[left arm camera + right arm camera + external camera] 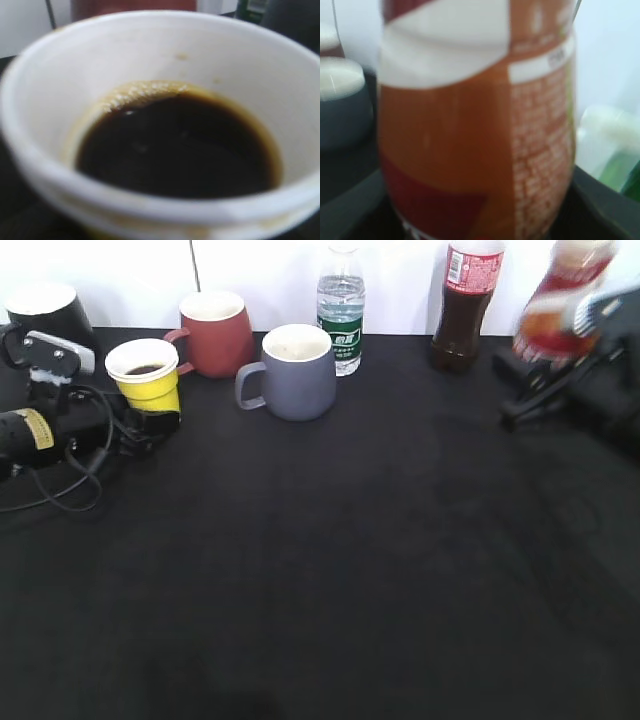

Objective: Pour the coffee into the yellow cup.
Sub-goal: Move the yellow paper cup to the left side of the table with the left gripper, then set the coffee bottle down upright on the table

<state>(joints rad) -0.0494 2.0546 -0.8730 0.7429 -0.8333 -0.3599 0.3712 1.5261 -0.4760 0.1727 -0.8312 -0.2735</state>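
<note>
The yellow cup (148, 380) stands at the far left of the black table, with dark liquid in its white inside. It fills the left wrist view (150, 50), where the liquid (175, 145) has a foamy edge. My left gripper (150, 422) is closed around the cup's lower part; its jaws are hidden in the wrist view. The coffee bottle (562, 300), orange-red and white, is blurred at the far right and held tilted above the table by my right gripper (592, 312). It fills the right wrist view (470, 140), between the blurred jaws.
A grey mug (298, 372), a red mug (215, 335), a water bottle (341, 310) and a dark cola bottle (465, 305) stand along the back. A black mug (48, 312) is at the back left. Cables (70, 480) lie by the left arm.
</note>
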